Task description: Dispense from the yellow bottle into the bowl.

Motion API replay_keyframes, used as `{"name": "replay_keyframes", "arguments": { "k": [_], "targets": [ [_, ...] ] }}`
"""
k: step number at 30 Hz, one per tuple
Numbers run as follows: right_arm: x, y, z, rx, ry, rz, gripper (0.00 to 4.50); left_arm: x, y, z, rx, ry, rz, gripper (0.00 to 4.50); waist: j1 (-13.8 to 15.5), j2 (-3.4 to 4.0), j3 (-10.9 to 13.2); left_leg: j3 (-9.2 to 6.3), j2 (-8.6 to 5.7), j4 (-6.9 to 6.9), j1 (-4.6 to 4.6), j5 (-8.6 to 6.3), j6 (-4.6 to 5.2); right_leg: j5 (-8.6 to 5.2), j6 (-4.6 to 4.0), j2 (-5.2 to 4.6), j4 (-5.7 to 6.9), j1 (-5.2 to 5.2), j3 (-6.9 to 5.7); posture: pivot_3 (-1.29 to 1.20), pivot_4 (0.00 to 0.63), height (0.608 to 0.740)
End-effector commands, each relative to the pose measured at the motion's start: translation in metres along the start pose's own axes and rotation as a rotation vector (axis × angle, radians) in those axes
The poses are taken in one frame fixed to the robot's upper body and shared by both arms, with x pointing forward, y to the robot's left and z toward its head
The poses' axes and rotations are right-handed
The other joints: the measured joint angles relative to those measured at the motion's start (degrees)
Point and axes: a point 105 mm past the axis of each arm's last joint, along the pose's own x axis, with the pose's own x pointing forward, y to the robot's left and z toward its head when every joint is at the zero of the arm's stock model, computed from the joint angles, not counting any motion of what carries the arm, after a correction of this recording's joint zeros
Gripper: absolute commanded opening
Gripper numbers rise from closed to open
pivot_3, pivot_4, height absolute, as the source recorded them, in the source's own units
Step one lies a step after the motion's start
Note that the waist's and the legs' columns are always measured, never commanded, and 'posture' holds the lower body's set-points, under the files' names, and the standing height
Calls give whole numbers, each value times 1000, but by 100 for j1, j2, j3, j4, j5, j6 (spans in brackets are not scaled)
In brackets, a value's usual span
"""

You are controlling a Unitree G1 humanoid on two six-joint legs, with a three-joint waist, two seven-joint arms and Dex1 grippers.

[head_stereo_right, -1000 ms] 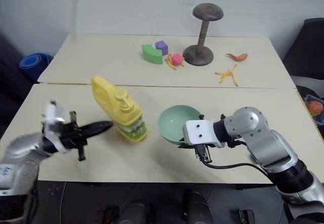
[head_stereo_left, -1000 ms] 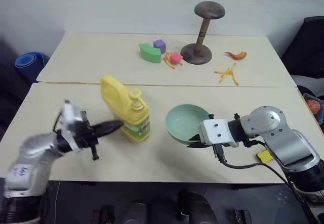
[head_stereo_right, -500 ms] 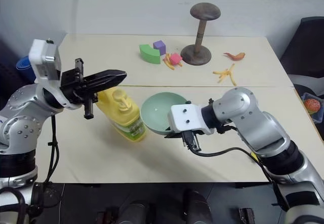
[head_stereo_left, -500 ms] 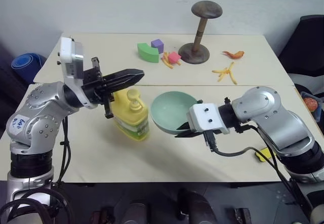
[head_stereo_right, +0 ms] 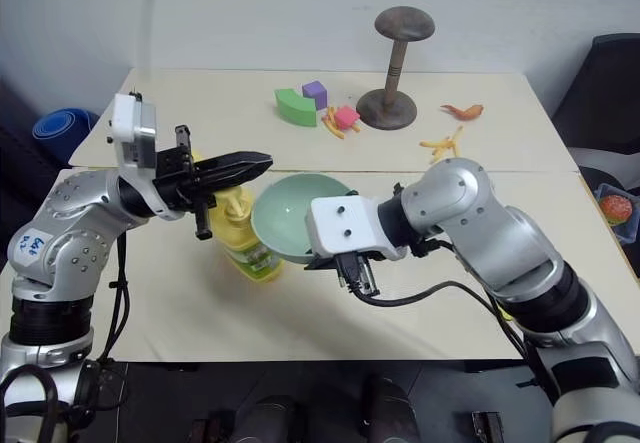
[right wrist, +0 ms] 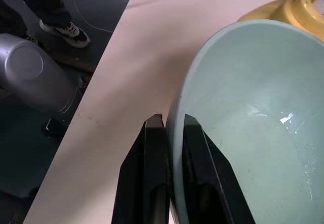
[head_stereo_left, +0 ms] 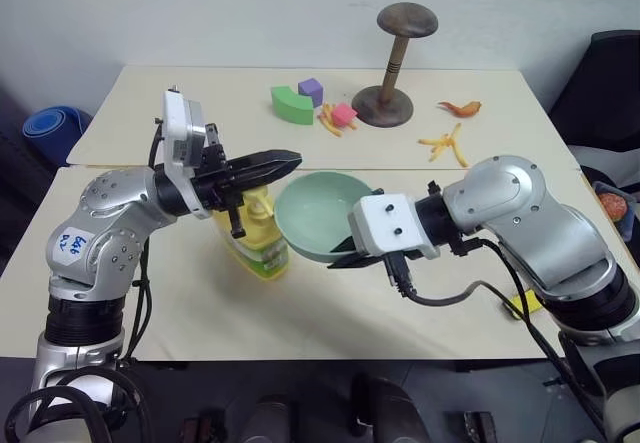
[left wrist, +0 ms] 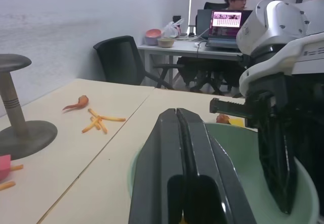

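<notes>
Clamping the bowl rim, right tool; left tool closed, empty.

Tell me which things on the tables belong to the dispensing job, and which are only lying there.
Belong to the job:
- yellow bottle, standing on the table
- bowl, held off the table by its rim in the right claw
- left claw, shut, above the bottle

Only lying about:
- wooden stand
- green, purple and pink blocks
- orange scraps
- small yellow block
</notes>
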Motion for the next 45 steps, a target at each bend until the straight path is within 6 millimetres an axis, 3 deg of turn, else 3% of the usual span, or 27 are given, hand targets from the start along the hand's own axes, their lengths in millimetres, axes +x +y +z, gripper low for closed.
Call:
{"name": "replay_keyframes", "arguments": {
  "k": [1, 9, 32, 35, 38, 40, 42, 45],
  "targets": [
    [-3, 7, 11, -38, -19, 19, 17, -1, 1, -16, -18, 55, 18, 0, 0, 0, 0, 0, -1, 0, 0, 0, 0, 0, 0, -1, 0, 0, 0, 0, 150, 740],
    [-5, 16, 21, -5, -79, 86, 17, 2, -5, -42, -26, 118, 44, 0, 2, 5, -4, -1, -1, 1, 8, 0, 0, 0, 0, -4, 1, 7, 1, 0, 150, 740],
    [-9, 11, 34, -4, -141, 77, 17, -4, -12, -80, -91, 174, 134, 0, 38, 69, -84, -2, -1, 0, 20, -2, 2, 0, 0, -14, -5, 19, 2, 0, 150, 740],
    [-10, 10, 32, 8, -139, 64, 17, -5, -6, -71, -102, 112, 172, 0, 43, 74, -90, -3, -1, -1, 20, -2, 3, 0, 0, -14, -6, 19, 2, 0, 150, 740],
    [-11, 9, 28, 27, -128, 42, 17, -9, 6, -46, -92, -9, 212, 0, 47, 74, -90, -4, 0, 0, 18, -2, 3, 0, 0, -14, -7, 18, 2, 0, 150, 740],
    [-15, 9, 13, 58, -96, 10, 17, -19, 13, -14, -58, -148, 211, 0, 58, 63, -84, -6, 0, 0, 13, -2, 3, 0, 0, -14, -6, 15, 0, 0, 150, 740],
    [-20, 12, -18, 119, -29, -43, 17, -36, 16, 12, -54, -234, 201, 0, 68, 35, -67, -11, 2, 0, 0, -2, 3, 0, 0, -14, -7, 6, -3, 0, 150, 740],
    [-24, 20, -58, 189, 35, -79, 17, -54, 19, 21, -51, -211, 204, 0, 62, -15, -35, -13, 0, 0, -24, -2, 3, 0, 0, -8, -15, -10, -11, 0, 150, 740]
  ]
}}
